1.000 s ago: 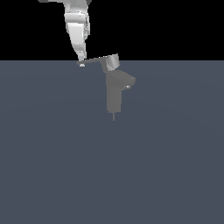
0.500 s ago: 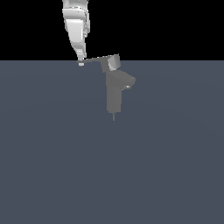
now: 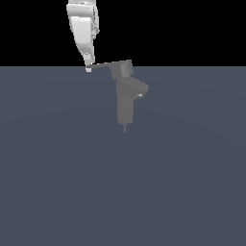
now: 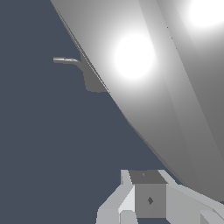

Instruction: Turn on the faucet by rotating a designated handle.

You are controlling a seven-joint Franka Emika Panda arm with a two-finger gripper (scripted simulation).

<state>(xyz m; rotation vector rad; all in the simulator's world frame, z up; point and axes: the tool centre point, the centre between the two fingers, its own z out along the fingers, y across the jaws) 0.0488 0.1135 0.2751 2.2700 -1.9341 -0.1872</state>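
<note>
The handle [image 3: 106, 64] juts toward the frame's upper left from the faucet [image 3: 126, 98], upper centre. The gripper [image 3: 88, 68] meets only its tip and may slip off; its opening cannot be told.

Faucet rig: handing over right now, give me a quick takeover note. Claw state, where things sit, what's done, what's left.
Claw: at the free tip of the handle, on the exterior view's left; open or shut not readable in either view.
Faucet: upright on the gray floor, spout angled toward the exterior view's right.
Handle: blade sticks out from the top hub toward the exterior view's left, roughly level.
Done: claw brought to the handle tip; contact looks likely, not certain.
Left: push the blade round its hub to turn the faucet on.
</note>
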